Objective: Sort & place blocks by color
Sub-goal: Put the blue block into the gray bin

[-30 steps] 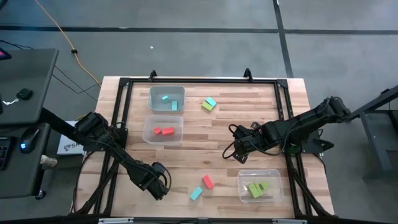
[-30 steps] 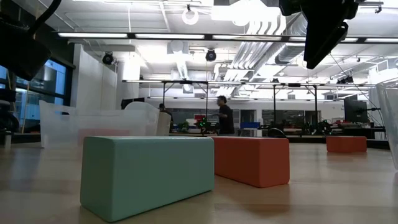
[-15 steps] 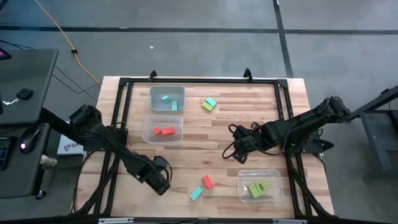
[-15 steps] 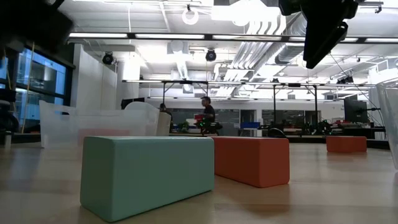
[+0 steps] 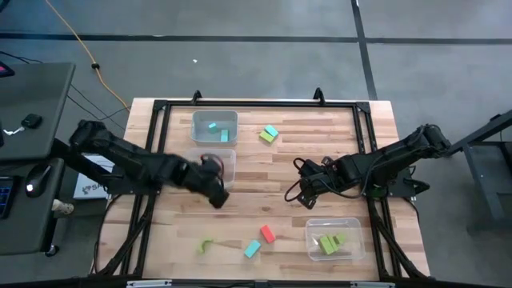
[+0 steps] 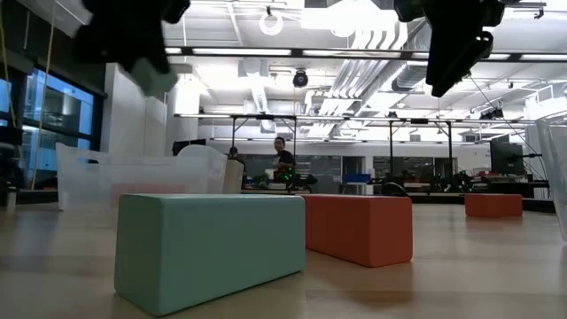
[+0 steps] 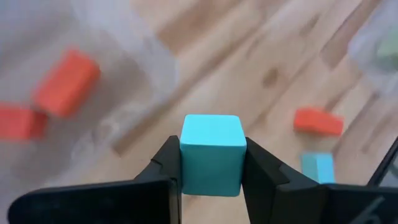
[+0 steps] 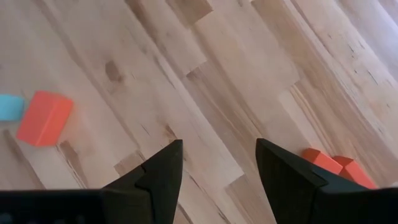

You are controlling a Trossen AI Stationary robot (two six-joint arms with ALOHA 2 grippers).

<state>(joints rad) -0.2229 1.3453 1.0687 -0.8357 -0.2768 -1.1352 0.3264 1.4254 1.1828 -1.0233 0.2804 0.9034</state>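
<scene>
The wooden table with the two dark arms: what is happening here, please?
The left hand holds a small cyan cube block above the wooden table, beside the clear plastic bin with red blocks. The right hand waits open and empty over the table's right side. Cyan, red and green blocks lie loose on the table.

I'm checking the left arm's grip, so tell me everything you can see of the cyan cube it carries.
The cyan cube is a small, matte, plain-faced block with sharp edges. It sits upright, clamped on two opposite sides by the left gripper, touching nothing else. It hangs above the wooden table, near the clear bin holding red blocks.
</scene>
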